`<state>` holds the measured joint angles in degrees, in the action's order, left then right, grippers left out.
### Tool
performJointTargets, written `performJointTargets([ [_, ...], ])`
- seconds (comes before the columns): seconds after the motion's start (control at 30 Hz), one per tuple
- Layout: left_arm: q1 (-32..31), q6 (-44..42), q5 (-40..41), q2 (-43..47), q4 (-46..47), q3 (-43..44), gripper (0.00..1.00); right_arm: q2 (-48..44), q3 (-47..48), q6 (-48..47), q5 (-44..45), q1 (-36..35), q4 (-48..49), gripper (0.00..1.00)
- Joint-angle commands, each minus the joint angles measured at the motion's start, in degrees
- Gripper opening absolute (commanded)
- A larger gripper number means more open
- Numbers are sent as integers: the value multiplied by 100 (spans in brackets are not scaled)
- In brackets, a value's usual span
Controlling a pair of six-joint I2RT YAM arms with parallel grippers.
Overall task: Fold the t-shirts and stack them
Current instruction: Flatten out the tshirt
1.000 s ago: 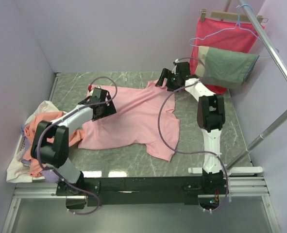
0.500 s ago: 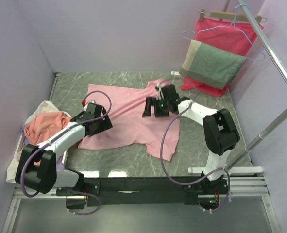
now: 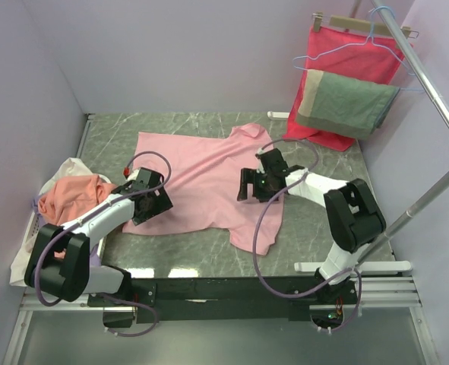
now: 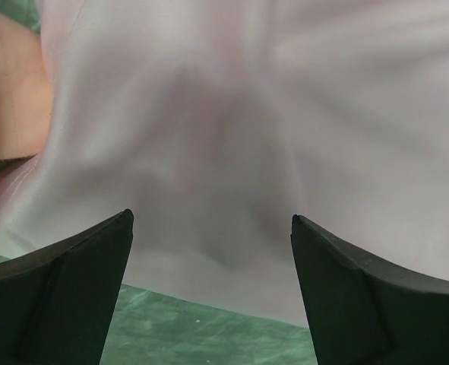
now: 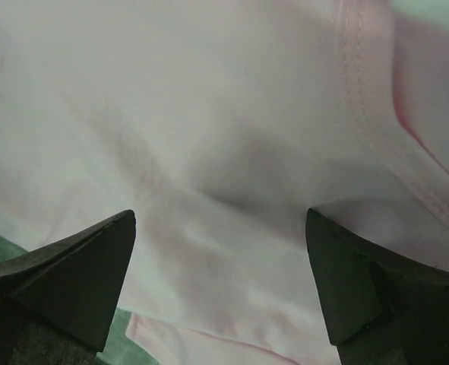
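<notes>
Left gripper [image 3: 154, 204]: jaws spread wide with nothing between them; the left wrist view [image 4: 213, 220] shows only cloth and a strip of table in the gap
Left gripper contact: low over the near left hem of the pink t-shirt [image 3: 209, 171]; whether the fingertips [image 4: 95, 258] touch the cloth cannot be told
Right gripper [image 3: 253, 185]: jaws at full spread and holding nothing [image 5: 220, 217]
Right gripper contact: close above the shirt's right side, a stitched seam [image 5: 368, 99] just beyond it; touch cannot be told
Left arm: elbow bent at the near left edge, forearm stretched low toward the shirt
Right arm: elbow folded on the right side, forearm lying low and pointing left across the shirt
Pink t-shirt: spread mostly flat on the green marbled table [image 3: 315, 220], between the two grippers, one sleeve toward the far right
Other t-shirts: a salmon-orange shirt [image 3: 68, 194] heaped on a white shirt [image 3: 26, 262] at the left edge, apart from the pink one
Background: red cloth [image 3: 346, 49] and grey-green and beige cloth [image 3: 346, 103] hang at the far right
</notes>
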<state>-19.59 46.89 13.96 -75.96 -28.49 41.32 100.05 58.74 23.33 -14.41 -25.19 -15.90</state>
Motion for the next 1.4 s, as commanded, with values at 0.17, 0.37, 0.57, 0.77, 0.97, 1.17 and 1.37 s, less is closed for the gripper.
performJointTargets([
  [0.17, -18, 215, -33, 81, -244, -247, 90, -1013, -1452, 653, 852, -767, -1705, 100],
  [0.37, -27, 101, -130, 275, -367, -116, 90, -1698, -1183, 927, 1589, -1058, -1986, 100],
  [0.57, -44, -83, -86, 678, -325, 516, 91, -2428, -487, 1006, 2847, -524, -1778, 100],
  [0.77, 34, -655, 441, 110, 747, 1641, 99, -1791, 66, 770, 1496, 1137, -661, 100],
  [0.97, 790, -971, -120, -1718, 1223, 3073, 100, -471, 1245, 505, 600, 1464, -143, 94],
  [1.17, 1651, -1007, -841, -3274, 1293, 4207, 99, 469, 1763, 1007, 456, 1825, 465, 89],
  [1.37, 1916, -1226, -1352, -4759, 820, 5815, 99, 1296, 2721, 927, 448, 1860, 87, 89],
])
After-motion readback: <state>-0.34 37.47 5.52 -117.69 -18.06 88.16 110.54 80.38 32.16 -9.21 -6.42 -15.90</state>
